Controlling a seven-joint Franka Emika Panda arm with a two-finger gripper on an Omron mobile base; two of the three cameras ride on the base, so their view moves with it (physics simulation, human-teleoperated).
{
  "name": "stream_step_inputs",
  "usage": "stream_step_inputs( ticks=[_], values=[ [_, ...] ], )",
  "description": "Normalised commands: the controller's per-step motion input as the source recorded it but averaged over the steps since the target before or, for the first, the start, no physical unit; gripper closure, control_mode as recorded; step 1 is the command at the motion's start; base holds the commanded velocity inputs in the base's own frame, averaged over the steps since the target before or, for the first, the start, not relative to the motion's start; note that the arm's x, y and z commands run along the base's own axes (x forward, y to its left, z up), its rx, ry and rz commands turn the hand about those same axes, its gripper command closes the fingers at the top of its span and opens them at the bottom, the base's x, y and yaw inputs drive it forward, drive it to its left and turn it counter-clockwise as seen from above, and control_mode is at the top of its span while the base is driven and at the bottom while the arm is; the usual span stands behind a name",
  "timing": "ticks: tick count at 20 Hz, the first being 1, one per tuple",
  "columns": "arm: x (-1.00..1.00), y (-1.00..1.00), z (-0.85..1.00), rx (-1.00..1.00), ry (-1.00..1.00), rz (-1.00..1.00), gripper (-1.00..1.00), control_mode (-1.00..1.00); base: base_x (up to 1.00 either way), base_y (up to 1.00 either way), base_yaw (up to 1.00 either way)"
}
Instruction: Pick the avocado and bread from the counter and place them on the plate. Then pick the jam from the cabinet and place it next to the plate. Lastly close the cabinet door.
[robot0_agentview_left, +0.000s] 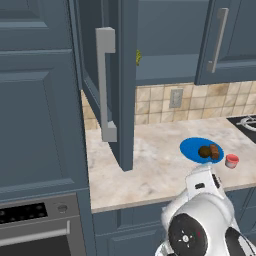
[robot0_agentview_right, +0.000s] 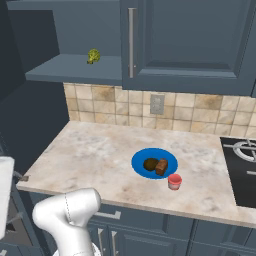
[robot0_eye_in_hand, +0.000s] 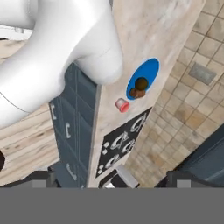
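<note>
You find no readable text, label, brand or number anywhere here. The jam jar (robot0_agentview_right: 174, 181) is too small to show any lettering, and the oven panel (robot0_agentview_left: 22, 213) is dark.

The white arm (robot0_agentview_left: 200, 220) is folded low in front of the base, its elbow bent. The gripper (robot0_eye_in_hand: 109, 181) shows just its dark tips, spread wide apart with nothing between them.

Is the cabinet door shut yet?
Open. The cabinet door swings out over the counter, its handle facing the camera; the shelf is exposed.

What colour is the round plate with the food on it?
Bright blue. The round plate shows best in the right base view, on the marble counter.
</note>
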Motion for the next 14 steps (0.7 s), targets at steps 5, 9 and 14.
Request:
stream_step_inputs(
  ticks=[5, 9, 14],
  values=[
    [-0.29, 0.33, -0.08, -0.14, -0.13, 0.0, -1.0, -1.0, 0.0, 0.0, 0.0],
    [-0.21, 0.46, -0.07, -0.18, -0.1, 0.0, -1.0, -1.0, 0.0, 0.0, 0.0],
    [-0.05, 0.54, -0.05, -0.19, -0.08, 0.0, -1.0, -1.0, 0.0, 0.0, 0.0]
  ],
)
